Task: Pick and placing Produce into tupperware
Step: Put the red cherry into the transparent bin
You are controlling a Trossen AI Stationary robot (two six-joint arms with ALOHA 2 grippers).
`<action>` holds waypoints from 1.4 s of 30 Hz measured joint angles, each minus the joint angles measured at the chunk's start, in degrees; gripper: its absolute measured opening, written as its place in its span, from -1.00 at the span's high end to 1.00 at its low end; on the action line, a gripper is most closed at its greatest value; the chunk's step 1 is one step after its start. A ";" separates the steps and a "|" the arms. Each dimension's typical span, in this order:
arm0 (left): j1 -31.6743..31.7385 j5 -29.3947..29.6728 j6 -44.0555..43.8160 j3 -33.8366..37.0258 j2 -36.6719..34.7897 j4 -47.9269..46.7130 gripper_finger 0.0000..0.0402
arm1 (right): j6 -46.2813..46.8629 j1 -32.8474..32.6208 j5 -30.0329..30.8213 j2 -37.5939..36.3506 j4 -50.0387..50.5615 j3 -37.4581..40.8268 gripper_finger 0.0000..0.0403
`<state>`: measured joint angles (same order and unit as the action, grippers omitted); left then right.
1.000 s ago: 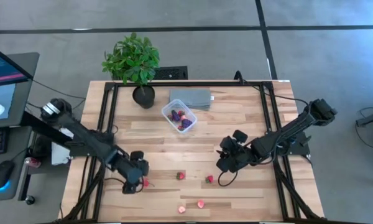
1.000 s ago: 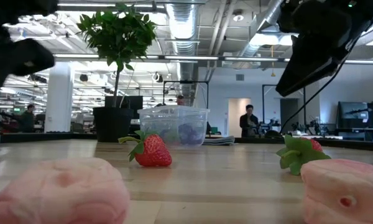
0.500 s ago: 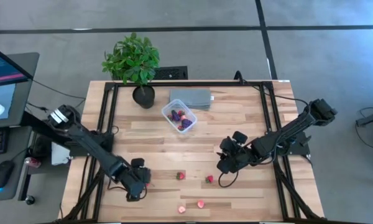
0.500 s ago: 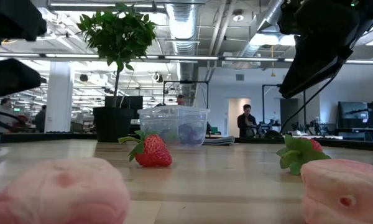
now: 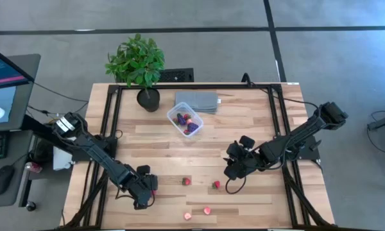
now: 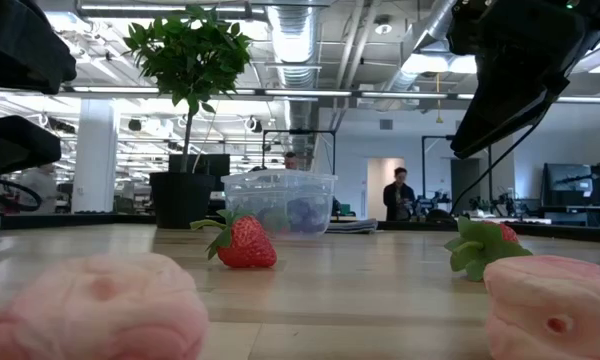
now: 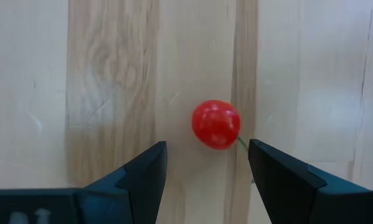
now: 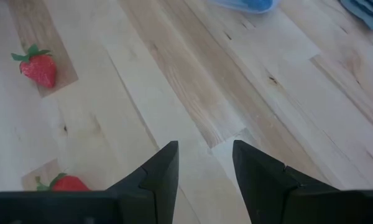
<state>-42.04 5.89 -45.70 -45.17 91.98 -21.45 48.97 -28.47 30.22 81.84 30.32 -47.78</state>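
A small round red fruit with a thin green stem lies on the wooden table, just ahead of my left gripper. That gripper is open, points down, and stands near the table's front left. Two red strawberries and two pale pink pieces lie loose on the table. The clear tupperware at the far middle holds several pieces. My right gripper hangs open above the table, right of the strawberries, with nothing between its fingers.
A potted plant stands at the far left. A flat grey slab lies behind the tupperware. A black frame runs along the table's edges. The pink pieces sit close to the low camera.
My left gripper has sunk toward the table and shifted a little toward the near edge, coming over the round red fruit; its fingers have stayed apart. My right gripper has kept still. No fruit has moved.
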 joint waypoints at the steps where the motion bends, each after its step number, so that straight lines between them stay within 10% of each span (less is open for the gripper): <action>1: 0.00 0.00 0.06 0.00 0.00 0.01 -0.08 | 0.01 0.00 0.00 0.00 -0.01 0.00 0.13; 42: 0.15 2.54 3.82 0.04 -0.02 1.51 0.25 | -0.96 0.07 0.22 0.00 -0.64 -0.04 0.13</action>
<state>-41.89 8.43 -41.87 -45.12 91.96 -19.94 48.01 -28.40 30.44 81.84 29.68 -47.81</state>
